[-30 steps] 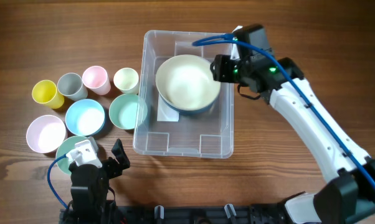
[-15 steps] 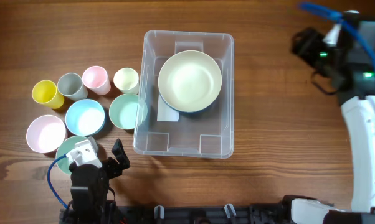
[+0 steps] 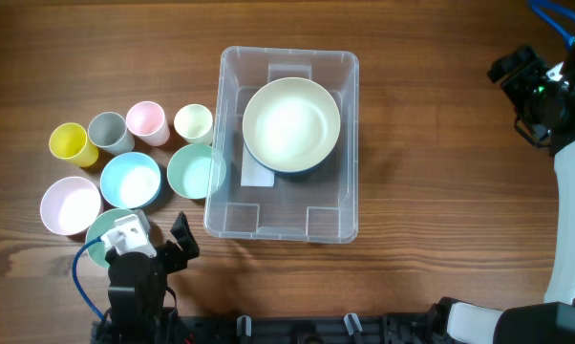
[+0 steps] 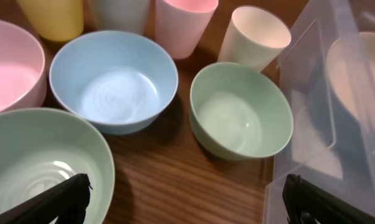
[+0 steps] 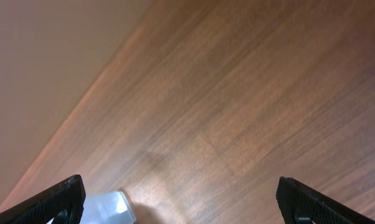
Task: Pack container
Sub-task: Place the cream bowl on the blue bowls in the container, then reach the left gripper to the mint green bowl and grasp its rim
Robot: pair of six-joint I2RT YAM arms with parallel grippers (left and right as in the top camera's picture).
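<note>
The container [image 3: 268, 222] is a big clear plastic bin with rounded corners and a white label on its base. It sits upright, no lid, mid-table, short sides facing the near and far edges, cream bowl [image 3: 291, 122] in its far half.

Warm brown wood-grain table [image 3: 440, 115], evenly lit; beyond its edge perhaps a plain beige wall [image 5: 44, 50].

The wooden surface [image 3: 431, 143] carries a clear container [image 3: 283, 222] at its middle. To the left, a far row holds a yellow cup [image 3: 68, 142], grey cup [image 3: 107, 131], pink cup [image 3: 145, 121] and cream cup [image 3: 193, 122]. Nearer sit a pink bowl [image 3: 70, 204], a blue bowl [image 3: 131, 180] and a green bowl [image 3: 196, 171] just beside the container. A pale green bowl [image 3: 101, 227] sits nearest, partly hidden.
</note>
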